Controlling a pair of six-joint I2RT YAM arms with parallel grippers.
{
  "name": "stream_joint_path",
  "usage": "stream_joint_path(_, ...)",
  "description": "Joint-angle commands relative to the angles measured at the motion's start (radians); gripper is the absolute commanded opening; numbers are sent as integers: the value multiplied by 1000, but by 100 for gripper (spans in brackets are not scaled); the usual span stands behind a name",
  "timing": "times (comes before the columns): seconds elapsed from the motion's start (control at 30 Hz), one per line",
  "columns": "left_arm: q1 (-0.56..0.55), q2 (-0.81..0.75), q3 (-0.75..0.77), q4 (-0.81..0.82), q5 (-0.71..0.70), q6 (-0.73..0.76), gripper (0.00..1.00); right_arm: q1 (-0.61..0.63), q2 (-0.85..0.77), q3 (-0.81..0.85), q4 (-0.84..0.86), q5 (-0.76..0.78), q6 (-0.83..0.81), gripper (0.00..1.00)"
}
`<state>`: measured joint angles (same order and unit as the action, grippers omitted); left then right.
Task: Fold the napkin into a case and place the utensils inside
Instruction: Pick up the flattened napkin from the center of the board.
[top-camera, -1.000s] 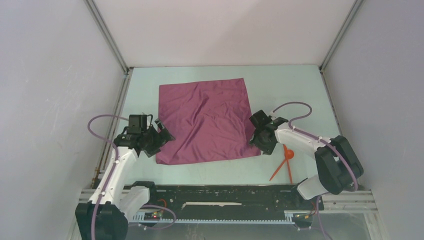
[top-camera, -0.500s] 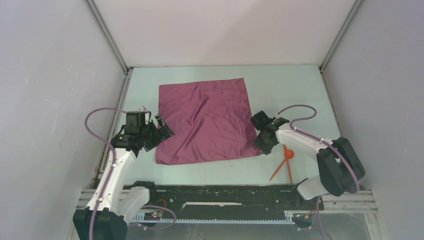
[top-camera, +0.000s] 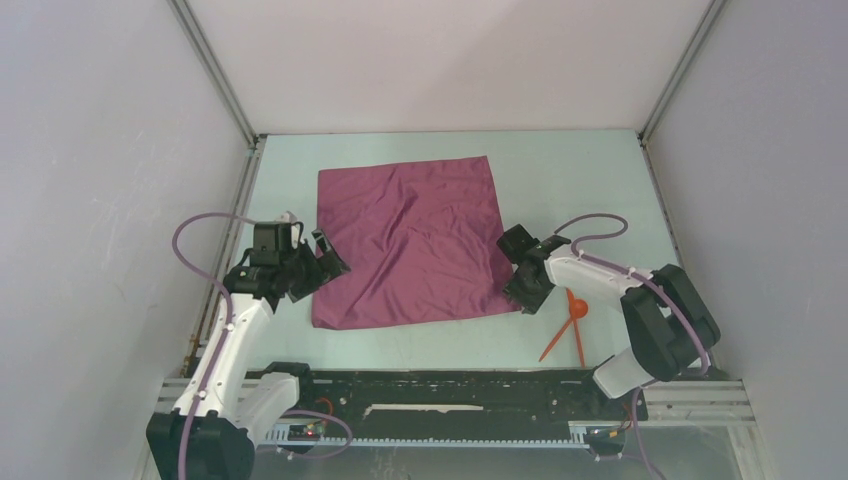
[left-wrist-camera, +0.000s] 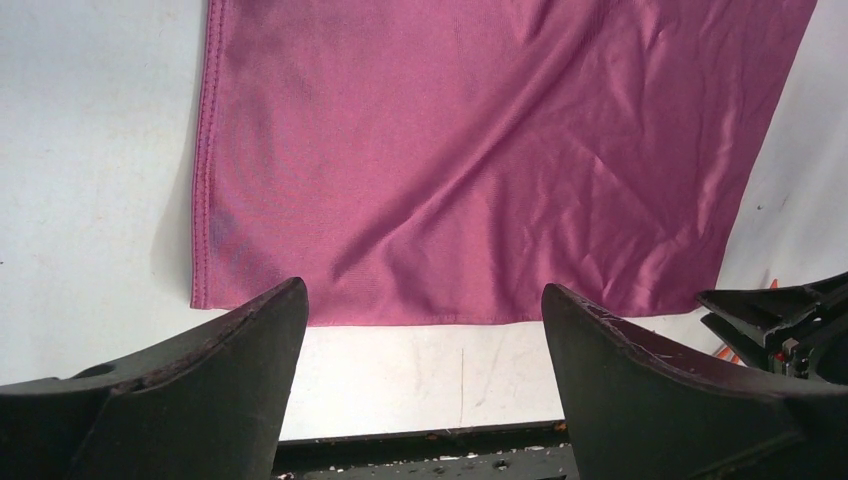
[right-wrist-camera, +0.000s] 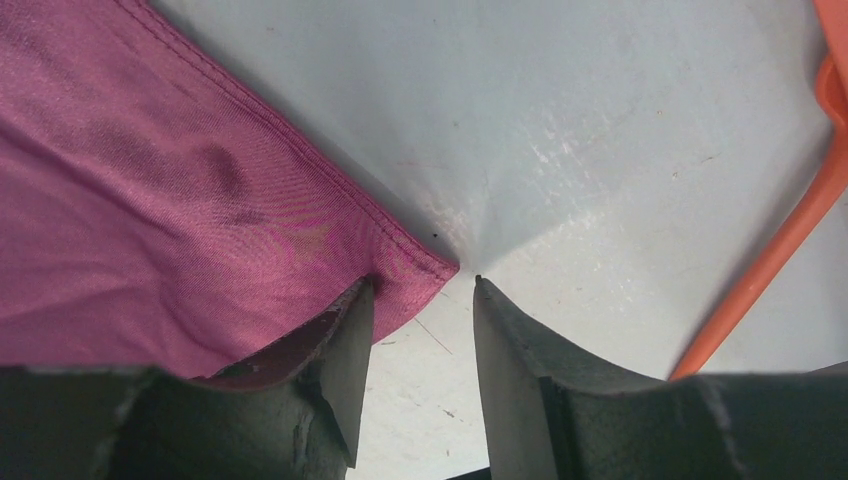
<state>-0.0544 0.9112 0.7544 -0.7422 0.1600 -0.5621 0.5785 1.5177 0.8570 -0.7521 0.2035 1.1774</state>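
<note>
The plum-purple napkin (top-camera: 410, 240) lies spread flat and a little wrinkled on the pale table. My left gripper (top-camera: 323, 262) hovers open by its near-left corner; in the left wrist view the napkin (left-wrist-camera: 480, 150) fills the top and its near hem runs between my wide-apart left gripper (left-wrist-camera: 422, 290) fingers. My right gripper (top-camera: 520, 286) sits at the near-right corner. There the napkin (right-wrist-camera: 150, 200) corner tip lies in the gap of the right gripper (right-wrist-camera: 421, 282): one finger rests on cloth, the other on bare table, jaws apart. The orange-red utensils (top-camera: 572, 325) lie crossed just right of it.
Grey walls enclose the table on three sides. The black rail (top-camera: 450, 385) with both arm bases runs along the near edge. An orange utensil handle (right-wrist-camera: 790, 250) passes close to the right fingers. The right arm's black head (left-wrist-camera: 785, 320) shows at the left wrist view's edge.
The left gripper rose slightly and turned a little. The right gripper shifted a little nearer and lower onto the napkin's near-right corner. Napkin and utensils have not moved.
</note>
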Motion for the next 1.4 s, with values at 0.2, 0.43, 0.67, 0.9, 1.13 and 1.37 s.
stream_joint_path(0.2, -6, 3, 42, 29, 9, 45, 94, 10, 58, -19, 31, 34, 28, 48)
stream_joint_path(0.43, -5, 9, 44, 32, 16, 44, 94, 3, 69, -62, 94, 48, -13, 46)
stream_joint_path(0.67, -6, 9, 47, 30, 18, 36, 94, 5, 70, -65, 161, 31, -72, 15)
stream_joint_path(0.9, -7, 65, 39, -134, -209, -75, 93, -10, 26, -48, 133, -33, -73, 0)
stream_joint_path(1.13, -30, 40, -68, -210, -280, -345, 87, -58, -41, 17, 2, -51, -27, 0)
stream_joint_path(1.37, -74, 48, -130, -230, -324, -498, 69, -64, -92, 19, 20, -32, -63, 0)
